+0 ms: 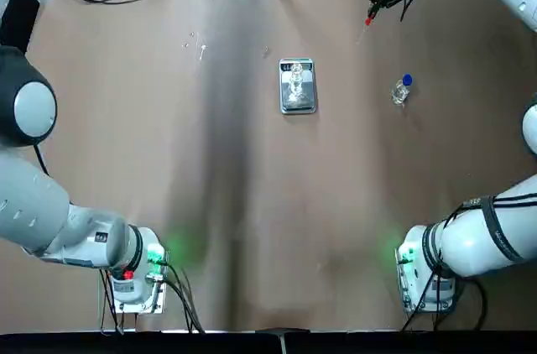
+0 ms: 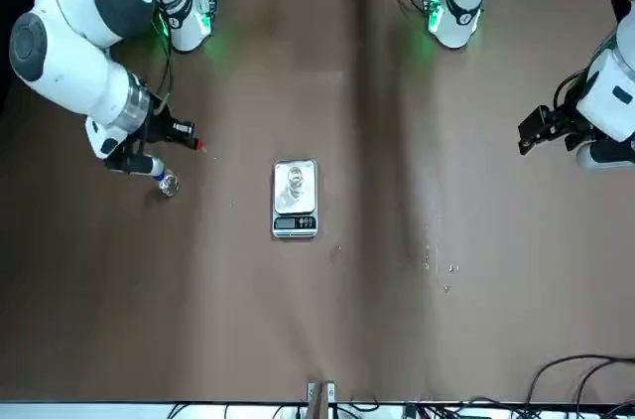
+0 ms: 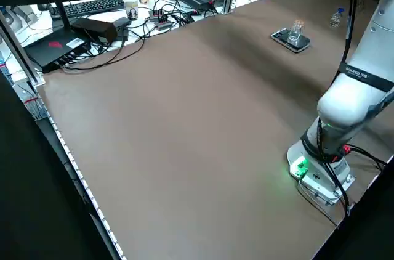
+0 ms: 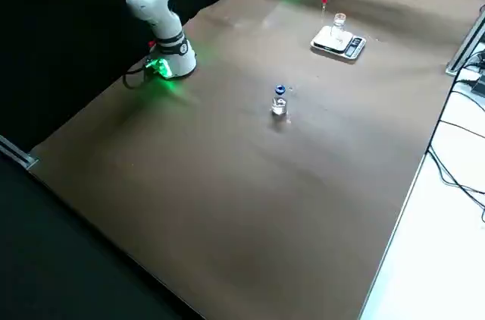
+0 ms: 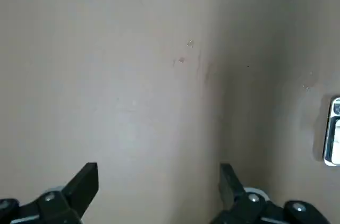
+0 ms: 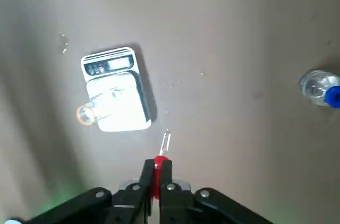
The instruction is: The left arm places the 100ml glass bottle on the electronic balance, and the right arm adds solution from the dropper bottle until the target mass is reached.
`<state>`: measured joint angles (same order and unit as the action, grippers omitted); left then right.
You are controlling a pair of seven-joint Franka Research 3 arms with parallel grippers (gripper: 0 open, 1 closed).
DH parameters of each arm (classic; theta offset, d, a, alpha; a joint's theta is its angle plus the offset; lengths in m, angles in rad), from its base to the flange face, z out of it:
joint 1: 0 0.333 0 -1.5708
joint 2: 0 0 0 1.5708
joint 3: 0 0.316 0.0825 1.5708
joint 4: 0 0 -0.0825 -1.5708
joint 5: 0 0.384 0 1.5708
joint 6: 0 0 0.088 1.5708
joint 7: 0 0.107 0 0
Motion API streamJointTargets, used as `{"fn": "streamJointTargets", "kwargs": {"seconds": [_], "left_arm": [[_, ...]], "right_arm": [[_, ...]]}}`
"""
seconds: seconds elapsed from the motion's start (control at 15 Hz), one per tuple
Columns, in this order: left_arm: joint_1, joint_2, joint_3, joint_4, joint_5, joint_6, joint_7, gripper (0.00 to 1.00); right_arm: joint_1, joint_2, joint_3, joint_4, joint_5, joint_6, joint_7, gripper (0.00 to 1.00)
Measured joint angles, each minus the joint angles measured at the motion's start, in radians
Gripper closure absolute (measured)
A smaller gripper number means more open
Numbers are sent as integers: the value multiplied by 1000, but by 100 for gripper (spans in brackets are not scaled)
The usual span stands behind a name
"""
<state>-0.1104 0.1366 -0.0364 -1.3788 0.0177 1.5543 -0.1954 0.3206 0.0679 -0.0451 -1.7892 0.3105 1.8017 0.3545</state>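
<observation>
Solution-dosing seems in hand: the right fingers (image 6: 165,181) clamp the red-topped dropper (image 6: 166,141), which must next reach the glass bottle (image 6: 95,110) on the scale (image 6: 125,120); the left fingers (image 5: 84,187) are apart, off to the left side.

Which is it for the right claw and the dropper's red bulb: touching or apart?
Touching. The right wrist view shows it: the right claw is shut on the red bulb, a finger pressed to each side.
</observation>
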Motion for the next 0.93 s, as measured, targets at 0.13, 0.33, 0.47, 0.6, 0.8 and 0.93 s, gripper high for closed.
{"fn": "streamJointTargets", "kwargs": {"seconds": [0.13,0.33,0.47,0.6,0.8,0.93], "left_arm": [[0,0,0,0,0,0,0,0],[0,0,0,0,0,0,0,0],[0,0,0,0,0,0,0,0],[1,0,0,0,0,0,0,0],[1,0,0,0,0,0,0,0],[1,0,0,0,0,0,0,0]], "right_arm": [[18,0,0,6,10,9,22,92],[50,0,0,14,15,39,66,92],[72,0,0,14,16,61,89,92],[104,1,0,14,17,105,131,93],[140,9,0,14,17,141,168,93],[164,19,0,14,17,168,196,93]]}}
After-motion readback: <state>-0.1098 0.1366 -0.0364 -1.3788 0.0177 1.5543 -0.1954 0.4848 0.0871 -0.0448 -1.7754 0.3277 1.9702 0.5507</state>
